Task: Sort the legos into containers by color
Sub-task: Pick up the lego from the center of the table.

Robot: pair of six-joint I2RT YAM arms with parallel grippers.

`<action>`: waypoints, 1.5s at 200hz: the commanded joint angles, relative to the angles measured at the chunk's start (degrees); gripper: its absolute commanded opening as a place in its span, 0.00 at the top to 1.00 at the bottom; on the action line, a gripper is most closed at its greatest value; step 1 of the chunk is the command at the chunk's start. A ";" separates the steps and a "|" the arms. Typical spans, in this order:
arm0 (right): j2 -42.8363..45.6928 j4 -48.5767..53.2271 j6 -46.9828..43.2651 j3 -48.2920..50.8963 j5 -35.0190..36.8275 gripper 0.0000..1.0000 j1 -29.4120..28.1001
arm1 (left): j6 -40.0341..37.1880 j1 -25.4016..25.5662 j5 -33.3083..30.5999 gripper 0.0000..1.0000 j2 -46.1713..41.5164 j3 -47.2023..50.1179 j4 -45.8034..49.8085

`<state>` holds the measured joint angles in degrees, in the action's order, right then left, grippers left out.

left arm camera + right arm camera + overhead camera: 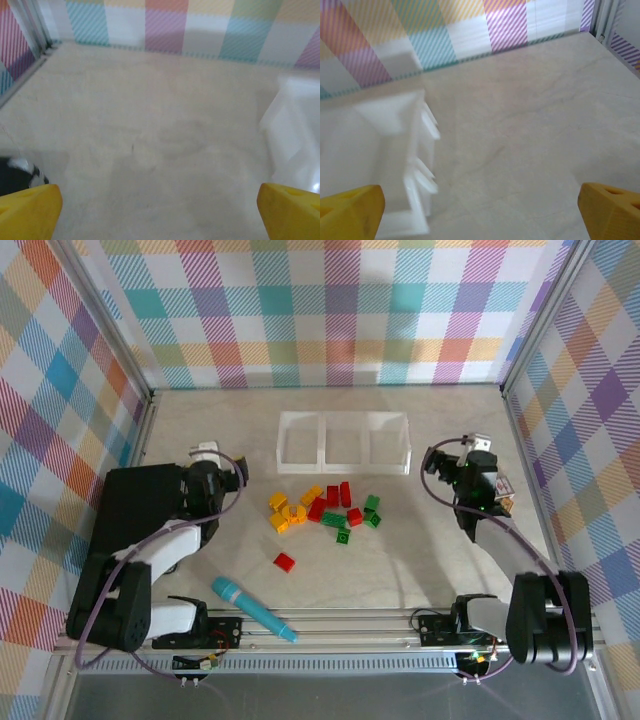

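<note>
The walls [340, 310] carry a pastel plaid of teal, orange, purple, yellow and white, crossed with fine diagonal stripes. The table [430, 540] is pale beige with faint marbled veining. The tray [345, 469] is white, slightly translucent. The legos [325, 508] come in three colours: yellow, red and green. One red brick [285, 561] lies apart. The marker [250, 608] is teal. The arms [150, 500] are black with white sections and lavender cables [150, 538]. The left gripper [159, 215] and right gripper [480, 215] have bright yellow fingertips [30, 212].
</note>
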<state>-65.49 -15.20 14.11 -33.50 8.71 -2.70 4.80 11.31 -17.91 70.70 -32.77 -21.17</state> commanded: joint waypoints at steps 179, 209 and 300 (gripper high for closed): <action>-24.30 50.29 29.02 -28.51 -2.81 0.10 -23.20 | 15.47 4.95 28.60 0.01 -22.16 12.48 20.00; -28.40 49.82 28.91 -31.24 -2.31 0.15 -24.14 | 14.65 5.04 31.23 0.00 -23.88 13.48 18.55; -35.46 50.46 28.42 -34.93 -0.78 0.29 -27.00 | 15.11 7.97 32.78 0.00 -27.91 11.76 21.80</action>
<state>-99.94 34.28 42.37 -66.96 7.03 -29.04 19.11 17.80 15.57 44.36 -19.75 -0.82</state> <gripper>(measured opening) 0.739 0.996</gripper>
